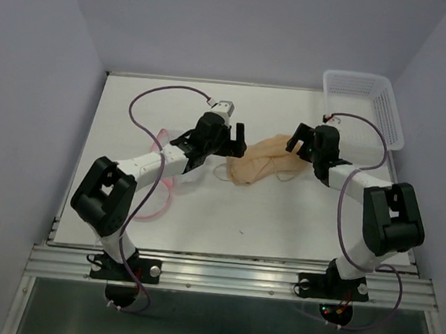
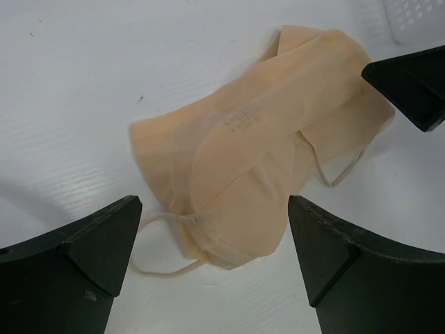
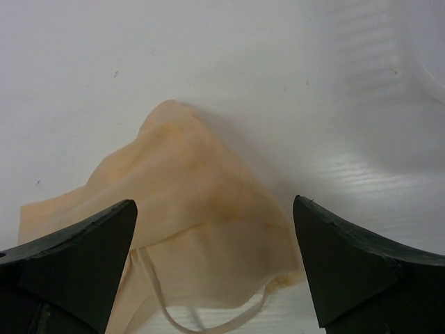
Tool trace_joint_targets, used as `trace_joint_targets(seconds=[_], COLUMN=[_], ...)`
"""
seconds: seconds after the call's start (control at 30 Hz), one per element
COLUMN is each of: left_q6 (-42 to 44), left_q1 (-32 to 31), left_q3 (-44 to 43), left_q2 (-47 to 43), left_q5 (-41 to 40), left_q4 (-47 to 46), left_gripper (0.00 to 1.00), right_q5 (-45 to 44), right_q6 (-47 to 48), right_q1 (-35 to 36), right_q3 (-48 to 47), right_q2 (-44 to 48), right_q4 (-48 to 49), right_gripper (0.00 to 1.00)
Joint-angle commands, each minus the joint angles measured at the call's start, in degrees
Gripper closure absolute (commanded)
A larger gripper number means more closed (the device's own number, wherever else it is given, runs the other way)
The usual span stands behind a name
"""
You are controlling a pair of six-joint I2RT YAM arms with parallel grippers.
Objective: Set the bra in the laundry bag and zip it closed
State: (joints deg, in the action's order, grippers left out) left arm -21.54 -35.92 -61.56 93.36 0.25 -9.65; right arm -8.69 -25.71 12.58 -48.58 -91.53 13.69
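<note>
The bra (image 1: 261,161) is light, limp cloth: it will sag, fold and trail its thin straps the moment you lift it, and it will not hold any shape you give it. It should not slip much, and nothing about it looks fragile, but a loose strap could snag on a finger or, later, in the zipper. Take hold where the fabric is doubled, at the thick fold of the cups, rather than by a strap, so you gather a real bunch of cloth.

It lies crumpled on the table (image 1: 281,220), around the middle and a little toward the far edge, with one strap looped out on the near side. The left tool (image 1: 238,137) hangs just off its left end and the right tool (image 1: 298,139) just off its right end, so the garment sits between the two.

Both tools stand wide and hold nothing. Through the left wrist view the cups (image 2: 236,202) lie directly below the gap of the left tool (image 2: 214,205). Through the right wrist view the raised peak of cloth (image 3: 184,188) sits below the gap of the right tool (image 3: 214,205).

The laundry bag (image 1: 162,139) lies toward the left edge, mostly hidden under the left arm, with only its pink edging showing.
</note>
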Motion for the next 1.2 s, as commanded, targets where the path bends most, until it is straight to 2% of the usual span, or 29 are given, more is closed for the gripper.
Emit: trace_joint_targets(seconds=[0.0, 0.3, 0.43, 0.47, 0.5, 0.53, 0.6, 0.63, 0.7, 0.73, 0.77, 0.87, 0.97, 1.1, 1.17], left_q6=[0.8, 0.4, -0.3, -0.4, -0.4, -0.6, -0.5, -0.7, -0.8, -0.7, -0.7, -0.8, -1.0, -2.2, -2.5], left_q1=[0.0, 0.0, 0.0, 0.0, 0.0, 0.0, 0.0, 0.0, 0.0, 0.0, 0.0, 0.1, 0.5, 1.5, 1.8], left_q3=[-4.1, -6.4, -6.5, -6.3, -6.2, -6.1, -6.0, -5.9, -5.6, -5.2, -5.0, -3.7, -2.3, -0.3, 0.4], left_q2=[1.3, 6.5, 8.0, 8.2, 8.4, 8.8, 9.0, 9.1, 8.9, 8.5, 8.3, 6.6, 4.7, 3.1, 2.7], left_q5=[1.9, 8.0, 8.6, 8.7, 8.7, 8.8, 9.0, 9.0, 8.9, 8.6, 8.4, 7.0, 5.8, 5.4, 5.3], left_q4=[-2.4, -4.5, -3.9, -4.0, -4.0, -4.1, -4.1, -4.1, -4.2, -4.1, -4.2, -4.3, -4.4, -4.5, -4.4], left_gripper=[0.01, 0.02, 0.03, 0.03, 0.03, 0.03, 0.03, 0.04, 0.04, 0.04, 0.04, 0.04, 0.03, 0.01, 0.01], right_q5=[3.7, 17.1, 26.6, 27.8, 28.3, 28.4, 28.6, 28.6, 28.2, 27.3, 26.7, 24.1, 21.4, 19.2, 15.1], right_q6=[3.0, 2.2, 1.5, 0.5, 0.5, -0.5, -0.6, -0.7, -0.7, -0.2, 0.2, 4.3, 10.8, 18.8, 21.2], right_q1=[-2.2, -6.7, -6.7, -6.7, -6.7, -6.7, -6.7, -6.7, -6.7, -6.7, -6.7, -6.7, -6.7, -6.7, -5.4], right_q3=[-5.6, -9.4, -7.3, -6.9, -6.5, -6.2, -5.3, -5.0, -5.0, -5.0, -5.6, -7.1, -10.5, -15.4, -17.9], right_q2=[-4.9, -13.1, -12.3, -12.1, -12.0, -11.8, -11.3, -10.6, -9.6, -8.3, -7.5, -4.4, -2.2, -2.1, -2.3], right_q4=[2.2, 2.1, 3.2, 3.5, 3.6, 3.8, 4.5, 4.5, 4.5, 4.4, 4.2, 0.9, -6.4, -13.4, -16.1], right_gripper=[0.00, 0.01, 0.10, 0.18, 0.18, 0.31, 0.44, 0.59, 0.71, 0.81, 0.85, 0.86, 0.83, 0.81, 0.80])
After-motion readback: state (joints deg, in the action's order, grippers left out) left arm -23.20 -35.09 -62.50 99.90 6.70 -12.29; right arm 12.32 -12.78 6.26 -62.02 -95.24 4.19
